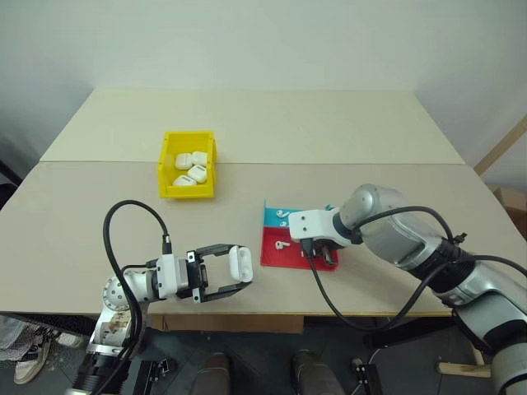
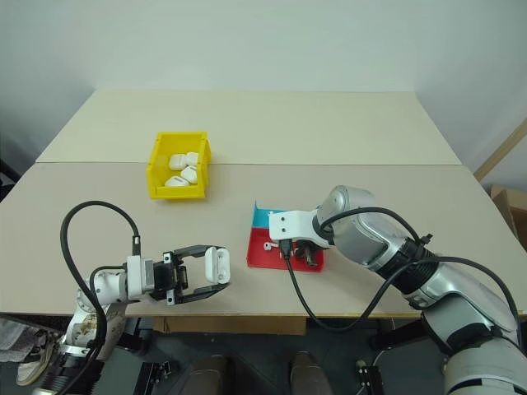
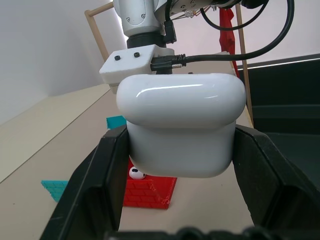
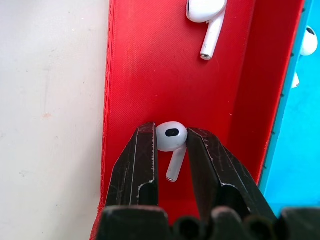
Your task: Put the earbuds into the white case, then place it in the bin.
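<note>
Right gripper point(image 4: 172, 145) nearly closed, pinching earbud point(image 4: 171, 137); left gripper point(image 3: 180, 165) clamps white case point(image 3: 181, 125).

Glossy white case point(image 3: 180, 125) between black fingers point(image 3: 95, 185). Bright yellow bin point(image 1: 188, 165) holding white cases point(image 1: 190, 167). Tray point(image 4: 140, 75) half red, half blue, finely ridged. White earbuds point(image 4: 171, 137), one with a black spot. Beige table point(image 1: 346, 132). Black cables point(image 1: 123, 222).

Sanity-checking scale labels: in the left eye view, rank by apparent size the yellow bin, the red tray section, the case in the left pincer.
1. yellow bin
2. red tray section
3. white case in the left pincer
</note>
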Controlling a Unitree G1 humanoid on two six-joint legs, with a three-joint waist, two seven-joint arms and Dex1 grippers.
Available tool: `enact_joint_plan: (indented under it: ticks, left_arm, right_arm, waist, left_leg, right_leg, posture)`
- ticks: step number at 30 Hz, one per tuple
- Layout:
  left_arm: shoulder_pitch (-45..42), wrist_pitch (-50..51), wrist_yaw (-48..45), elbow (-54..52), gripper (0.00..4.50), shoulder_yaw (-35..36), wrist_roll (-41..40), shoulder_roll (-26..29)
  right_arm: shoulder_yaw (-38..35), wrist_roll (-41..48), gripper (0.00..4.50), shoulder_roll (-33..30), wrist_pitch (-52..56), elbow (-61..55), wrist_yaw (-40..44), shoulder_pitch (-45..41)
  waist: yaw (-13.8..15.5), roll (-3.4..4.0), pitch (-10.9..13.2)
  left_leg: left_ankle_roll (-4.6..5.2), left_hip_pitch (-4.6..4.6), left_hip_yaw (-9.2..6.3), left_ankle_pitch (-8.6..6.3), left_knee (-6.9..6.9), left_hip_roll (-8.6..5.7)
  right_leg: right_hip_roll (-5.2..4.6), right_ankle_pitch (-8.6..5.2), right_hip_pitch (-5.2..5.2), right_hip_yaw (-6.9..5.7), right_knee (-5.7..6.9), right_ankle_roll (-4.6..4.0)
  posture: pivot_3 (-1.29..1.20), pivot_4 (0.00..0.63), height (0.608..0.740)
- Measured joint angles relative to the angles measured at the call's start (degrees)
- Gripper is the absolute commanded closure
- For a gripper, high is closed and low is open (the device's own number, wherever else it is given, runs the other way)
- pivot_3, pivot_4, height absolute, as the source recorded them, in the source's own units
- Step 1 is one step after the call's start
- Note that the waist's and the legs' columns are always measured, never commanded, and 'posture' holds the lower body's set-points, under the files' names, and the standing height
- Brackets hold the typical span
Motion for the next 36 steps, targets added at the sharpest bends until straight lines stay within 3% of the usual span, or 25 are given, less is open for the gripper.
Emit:
enact_joint_plan:
  ticks: [3, 12, 14, 18, 23, 36]
  left_arm:
    - [-0.36, 0.15, 0.39, -0.09, 1.73, -0.10, -0.13, -0.42]
    - [-1.93, 4.73, 0.87, -4.49, 1.73, -0.64, -6.56, -1.82]
    - [-3.84, 7.79, 1.89, -6.37, 1.73, -0.91, -8.16, -2.15]
    - [-8.36, 14.64, 4.74, -9.70, 1.73, -1.42, -9.78, -2.17]
    - [-12.99, 21.07, 6.91, -11.77, 1.73, -2.48, -11.07, -2.40]
    - [-17.92, 25.04, 7.18, -9.04, 1.73, -3.43, -10.50, -5.00]
  right_arm:
    - [-4.70, 1.74, 3.58, 0.02, 2.53, -3.10, -0.78, 0.97]
    - [-36.46, 16.14, 3.58, 0.74, 9.00, -18.84, -6.10, 5.98]
    - [-43.77, 19.42, 3.58, 3.40, 5.34, -21.36, -8.55, 9.95]
    - [-50.87, 25.42, 3.58, 6.18, -2.07, -23.37, -10.71, 15.67]
    - [-56.29, 33.51, 3.58, 11.07, -8.51, -24.69, -13.38, 18.27]
    - [-55.04, 43.53, 3.58, 16.44, -23.93, -21.41, -14.92, 20.52]
  waist:
    - [0.03, 0.01, 0.01]
    - [0.42, 0.00, 0.00]
    - [0.50, -0.05, -0.02]
    - [0.31, -0.04, -0.02]
    - [-0.12, -0.04, -0.02]
    - [0.00, -0.04, -0.02]
  left_leg:
    - [0.00, -0.06, -0.01, 0.00, 0.00, -0.01]
    - [0.01, -0.09, -0.10, 0.00, -0.01, -0.02]
    - [0.01, -0.08, -0.14, 0.00, -0.01, -0.02]
    - [0.01, -0.07, -0.12, 0.00, 0.00, -0.03]
    - [0.01, -0.03, -0.15, -0.01, -0.03, 0.02]
    - [0.01, -0.03, -0.14, -0.01, -0.03, 0.00]
  right_leg:
    - [-0.01, 0.00, -0.04, 0.00, -0.01, 0.00]
    - [-0.03, 0.00, 0.08, -0.10, -0.13, 0.00]
    - [-0.01, 0.00, 0.13, -0.14, -0.14, 0.01]
    - [-0.01, 0.00, 0.13, -0.11, -0.13, 0.01]
    - [0.06, 0.00, 0.14, -0.10, -0.11, 0.01]
    - [0.05, 0.01, 0.15, -0.09, -0.13, 0.01]
  posture:
    - [0.00, 0.150, 0.740]
    - [0.00, 0.150, 0.740]
    - [0.00, 0.150, 0.740]
    - [0.00, 0.150, 0.740]
    - [0.00, 0.150, 0.740]
    - [0.00, 0.150, 0.740]
